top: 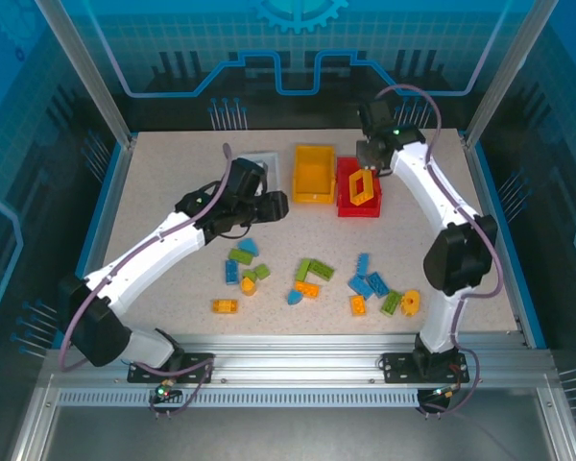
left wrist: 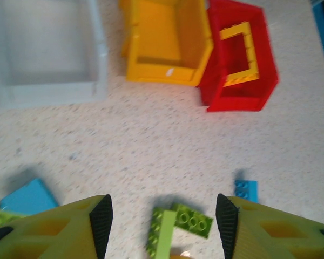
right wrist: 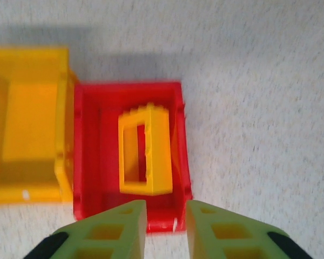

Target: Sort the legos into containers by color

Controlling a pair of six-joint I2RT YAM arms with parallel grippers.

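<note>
Three containers stand in a row at the back: a white bin (top: 269, 161) partly behind my left arm, a yellow bin (top: 299, 175) and a red bin (top: 344, 194). A yellow frame-shaped lego (top: 362, 185) lies in the red bin (right wrist: 92, 162). My right gripper (top: 370, 157) hovers over that bin's near end; its fingers (right wrist: 119, 232) stand a little apart with nothing between them. My left gripper (top: 271, 205) is open and empty, above two green legos (left wrist: 179, 225) on the table. Loose blue, green and orange legos (top: 314, 270) lie scattered across the near half.
The table has a speckled top with blue rails along both sides (top: 101, 226) and a metal frame at the near edge. Legos cluster at the front centre (top: 368, 283) and front left (top: 224, 305). A blue brick (left wrist: 246, 189) lies to the right of my left gripper.
</note>
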